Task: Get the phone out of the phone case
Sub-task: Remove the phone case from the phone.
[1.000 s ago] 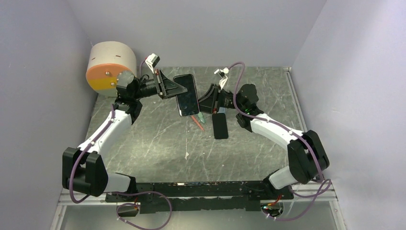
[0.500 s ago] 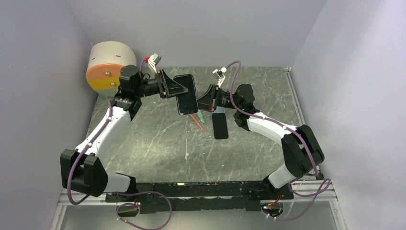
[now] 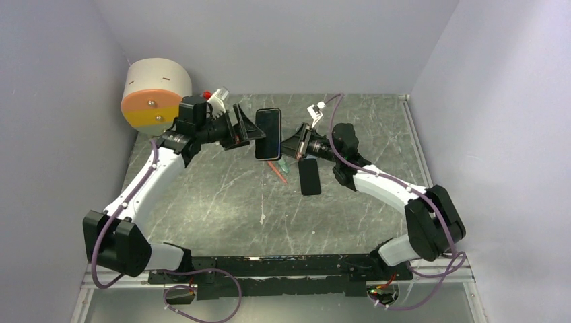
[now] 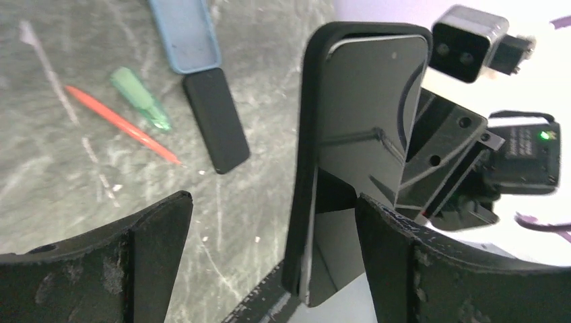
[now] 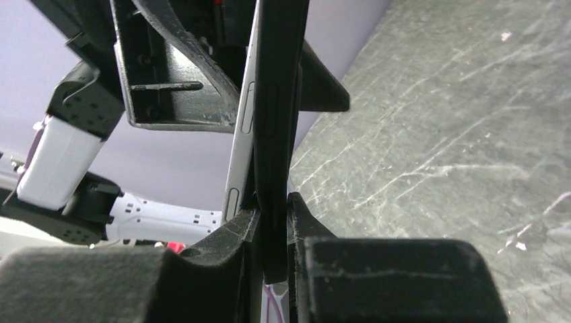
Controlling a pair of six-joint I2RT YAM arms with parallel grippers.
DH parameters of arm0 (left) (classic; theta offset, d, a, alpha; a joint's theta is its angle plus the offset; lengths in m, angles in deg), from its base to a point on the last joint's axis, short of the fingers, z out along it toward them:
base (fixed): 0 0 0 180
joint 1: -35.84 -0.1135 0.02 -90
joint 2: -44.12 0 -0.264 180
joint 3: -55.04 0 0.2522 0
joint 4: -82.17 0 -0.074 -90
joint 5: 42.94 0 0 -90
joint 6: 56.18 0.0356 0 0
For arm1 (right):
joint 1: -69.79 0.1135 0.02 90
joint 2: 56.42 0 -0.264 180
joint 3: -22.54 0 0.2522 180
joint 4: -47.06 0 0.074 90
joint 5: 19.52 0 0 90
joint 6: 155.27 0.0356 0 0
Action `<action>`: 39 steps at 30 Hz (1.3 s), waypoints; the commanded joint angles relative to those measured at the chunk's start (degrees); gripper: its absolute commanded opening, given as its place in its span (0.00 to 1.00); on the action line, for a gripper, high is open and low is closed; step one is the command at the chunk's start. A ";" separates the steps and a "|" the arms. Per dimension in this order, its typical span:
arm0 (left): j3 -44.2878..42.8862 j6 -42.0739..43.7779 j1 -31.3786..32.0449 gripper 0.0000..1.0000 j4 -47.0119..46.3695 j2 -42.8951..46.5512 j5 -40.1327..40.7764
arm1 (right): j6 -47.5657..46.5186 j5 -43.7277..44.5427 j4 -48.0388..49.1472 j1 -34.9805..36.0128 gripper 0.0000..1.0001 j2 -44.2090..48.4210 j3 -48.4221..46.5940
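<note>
The phone, in its black phone case, hangs upright in the air over the back of the table. My right gripper is shut on the case's edge, and the phone's silver side shows just left of it, outside the fingers. My left gripper stands wide open on the phone's left. In the left wrist view the phone sits between its fingers, nearer the right one and touching neither.
On the table below lie a flat black slab, a red pen and a green tool. A blue case lies beyond them. A white and orange drum stands at the back left by the wall.
My left gripper has opened and let go of the phone. The phone has turned more upright and shifted a little right, held by the right gripper alone.
</note>
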 commanded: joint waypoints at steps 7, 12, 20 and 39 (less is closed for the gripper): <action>-6.44 20.87 10.43 0.94 11.51 7.90 27.04 | -0.64 10.72 -10.42 0.29 0.00 5.48 -1.47; -7.14 29.05 19.95 0.94 11.02 8.95 38.97 | -0.84 14.86 -15.82 0.38 0.00 7.16 -2.32; -10.13 36.97 30.82 0.94 11.17 4.30 51.66 | 0.73 17.27 -18.73 0.45 0.00 7.95 -2.40; -10.79 47.30 40.22 0.76 9.52 -4.39 68.01 | 2.45 17.56 -19.30 0.63 0.00 6.76 -3.84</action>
